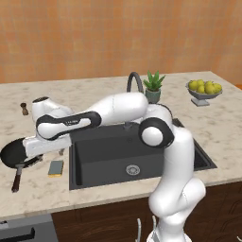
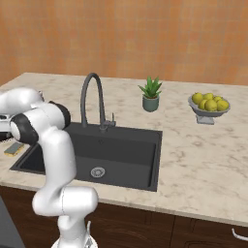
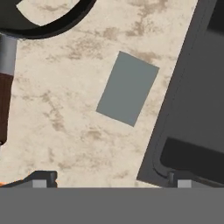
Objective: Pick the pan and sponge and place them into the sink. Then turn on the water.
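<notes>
The gripper (image 3: 109, 177) is hanging with jaws spread wide, gripping nothing. The sponge (image 3: 127, 88) is lying flat just ahead of its fingertips, with the pan (image 3: 43, 19) lying further off on one side and the sink (image 3: 192, 100) on the other.

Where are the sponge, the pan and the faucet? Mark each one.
sponge (image 3: 127, 88): hand view, middle of its grey-blue top.
pan (image 1: 10, 153): left base view, black bowl left of the arm.
faucet (image 2: 90, 89): right base view, left side of the gooseneck's arch.

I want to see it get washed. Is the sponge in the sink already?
No, the sponge lies flat on the marble counter beside the sink, not inside it.
</notes>
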You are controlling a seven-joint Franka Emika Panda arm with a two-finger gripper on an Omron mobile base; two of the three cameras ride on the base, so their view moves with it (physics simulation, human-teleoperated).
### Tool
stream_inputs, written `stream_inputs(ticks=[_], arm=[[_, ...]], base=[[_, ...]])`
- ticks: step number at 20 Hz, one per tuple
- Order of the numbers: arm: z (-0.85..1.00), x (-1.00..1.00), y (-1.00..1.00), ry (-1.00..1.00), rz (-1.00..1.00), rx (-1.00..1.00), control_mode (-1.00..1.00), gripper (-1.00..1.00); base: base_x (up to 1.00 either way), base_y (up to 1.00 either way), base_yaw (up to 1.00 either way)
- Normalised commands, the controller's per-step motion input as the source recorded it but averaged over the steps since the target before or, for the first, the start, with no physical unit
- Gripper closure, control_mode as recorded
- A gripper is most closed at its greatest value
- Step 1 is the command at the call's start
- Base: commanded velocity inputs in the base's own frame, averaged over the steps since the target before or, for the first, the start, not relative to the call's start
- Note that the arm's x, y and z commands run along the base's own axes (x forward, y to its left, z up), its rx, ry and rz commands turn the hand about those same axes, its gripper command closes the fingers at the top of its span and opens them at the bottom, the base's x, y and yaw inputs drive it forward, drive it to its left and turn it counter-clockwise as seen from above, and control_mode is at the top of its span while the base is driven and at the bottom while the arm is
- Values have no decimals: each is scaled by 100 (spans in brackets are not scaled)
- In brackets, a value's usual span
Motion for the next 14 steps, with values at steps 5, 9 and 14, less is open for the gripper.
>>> stream_inputs(ticks=[5,9,14], arm=[[-12,0,45,0,-11,-1,-100,-100],[-6,0,14,0,0,-7,-100,-100],[-26,0,42,0,-2,-1,-100,-100]], base=[[0,0,0],[0,0,0],[0,0,0]])
